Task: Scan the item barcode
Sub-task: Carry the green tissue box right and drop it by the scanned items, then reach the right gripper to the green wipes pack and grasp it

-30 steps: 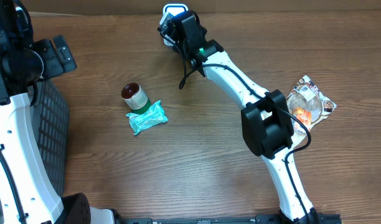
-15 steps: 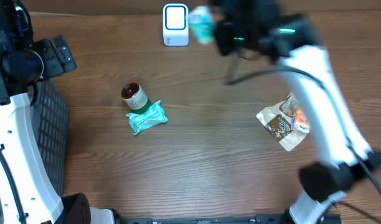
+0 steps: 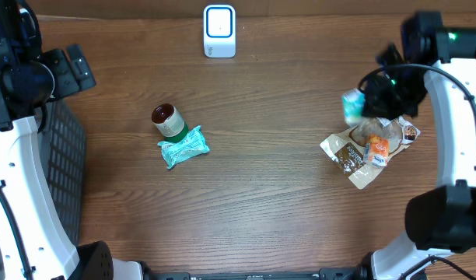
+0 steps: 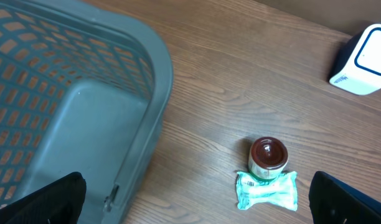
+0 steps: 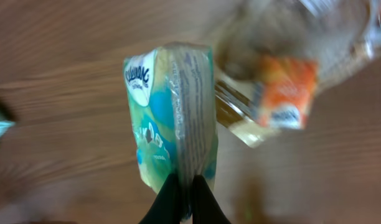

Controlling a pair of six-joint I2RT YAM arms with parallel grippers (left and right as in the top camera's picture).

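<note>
Your right gripper [image 5: 184, 199] was closed tight, jaws pinched on the thin sealed edge of the tissue pack [image 5: 172, 118]. The pack stood straight out from those jaws, teal and white, its seam turned to the wrist camera. The print along that seam was too blurred to read. Just past the pack, off to one side of the jaws, lay the clear snack bags [image 5: 284, 93], one with an orange label. Whether the pack touched them, you couldn't tell. From overhead, the pack hung at the far edge of that pile, over the right side of the table [image 3: 261, 202]. The scanner [image 3: 219, 31], white with a blue-ringed face, sat well apart from your right jaws, at the far edge of the table.

Your left gripper [image 4: 197, 202] was spread wide with nothing between the jaws, only the two dark fingertips [image 4: 53, 199] showing at the bottom corners of the wrist view. Under the left-hand tip was the grey mesh basket [image 4: 72, 112], its rim curving across ahead of the jaws. Ahead, closer to the other tip, a small jar [image 4: 268, 155] with a dark red lid stood upright on the wood. A green packet [image 4: 266, 190] lay against it on the near side. The scanner sat beyond them, well away from those jaws.
</note>
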